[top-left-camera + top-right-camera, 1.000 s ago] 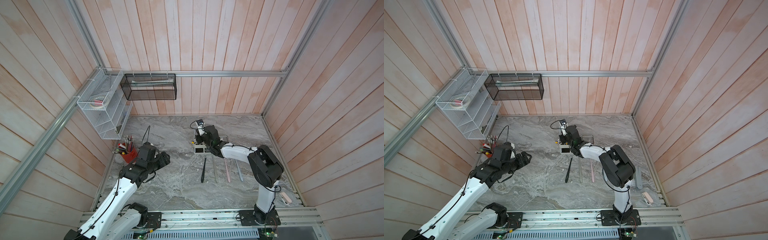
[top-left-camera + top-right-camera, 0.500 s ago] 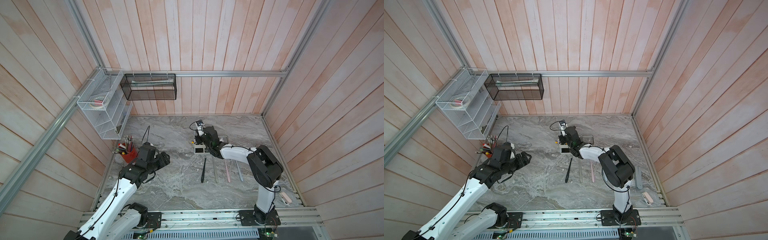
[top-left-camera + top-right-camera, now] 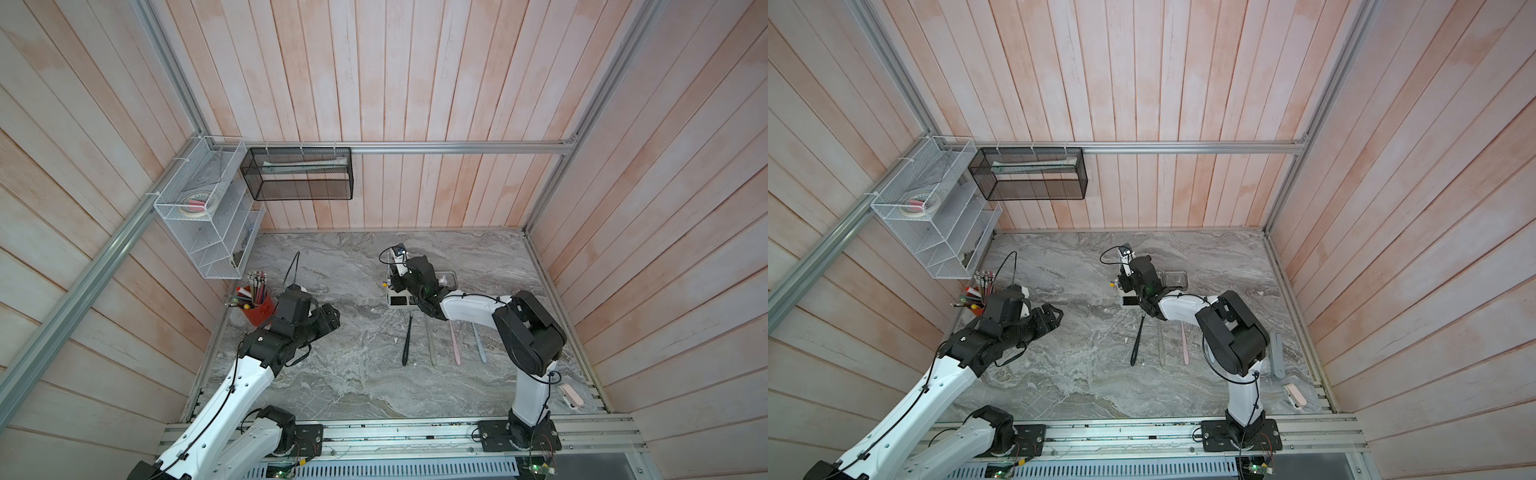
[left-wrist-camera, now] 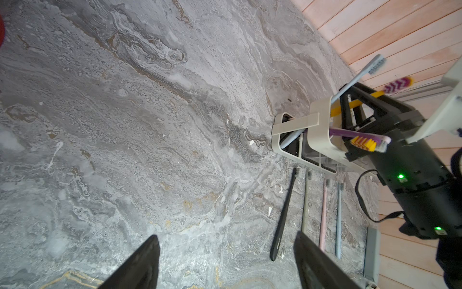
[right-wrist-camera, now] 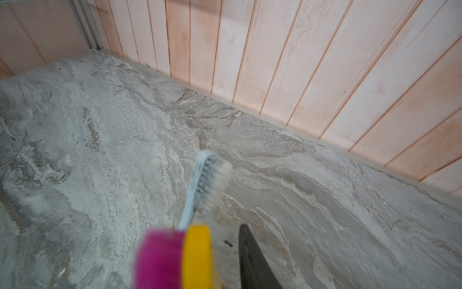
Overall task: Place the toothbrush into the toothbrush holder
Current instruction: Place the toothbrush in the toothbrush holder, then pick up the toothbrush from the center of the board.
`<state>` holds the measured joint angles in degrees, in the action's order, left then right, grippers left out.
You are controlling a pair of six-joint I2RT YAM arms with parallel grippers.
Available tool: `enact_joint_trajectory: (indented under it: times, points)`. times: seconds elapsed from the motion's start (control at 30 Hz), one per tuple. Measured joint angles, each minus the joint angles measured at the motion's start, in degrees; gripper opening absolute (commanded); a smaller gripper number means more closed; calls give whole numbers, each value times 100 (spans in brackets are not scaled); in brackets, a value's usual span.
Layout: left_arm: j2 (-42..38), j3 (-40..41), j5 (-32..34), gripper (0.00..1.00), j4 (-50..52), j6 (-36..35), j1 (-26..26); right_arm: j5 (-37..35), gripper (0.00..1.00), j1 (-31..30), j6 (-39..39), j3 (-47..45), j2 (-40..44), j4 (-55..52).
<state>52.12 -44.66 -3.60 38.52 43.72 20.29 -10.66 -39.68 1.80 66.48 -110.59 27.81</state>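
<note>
Three toothbrushes stand in the toothbrush holder (image 3: 391, 296), at the middle of the frame in both top views. The right gripper (image 4: 350, 108) reaches into its slotted end, around the yellow toothbrush (image 4: 372, 95). The right wrist view shows a gap beside one finger (image 5: 252, 265) and hides the other, so I cannot tell whether it grips or has let go. The step in hand looks like the release. The next move calls for spreading fully and lifting straight up, clear of the brush heads. The left gripper (image 4: 226, 236) hangs wide apart and empty. A row of toothbrushes (image 3: 455, 345) lies below the holder; the black toothbrush (image 4: 283, 212) bears lettering too small to read
</note>
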Motion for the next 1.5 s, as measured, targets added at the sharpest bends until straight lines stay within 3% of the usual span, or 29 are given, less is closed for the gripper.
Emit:
enact_joint_trajectory:
  times: [0.4, 0.8, 0.97, 1.33, 1.5]
  points:
    - [0, 0, -2, 85, 0, 0, 0, -48, 37, -4, 11, -120, 81, 11]
    - [7, 2, -4, 86, -2, 4, 0, -177, 49, -15, 35, -452, 984, 50]
    - [7, 2, 2, 86, 0, 4, 0, -321, 60, -33, -114, -966, 1895, -105]
    - [105, 212, -61, 86, -181, 96, 0, -621, 62, -367, -531, -2618, 3757, -382]
    - [81, 225, -57, 86, -197, 109, 0, -1080, 65, -393, -929, -2723, 4253, -949]
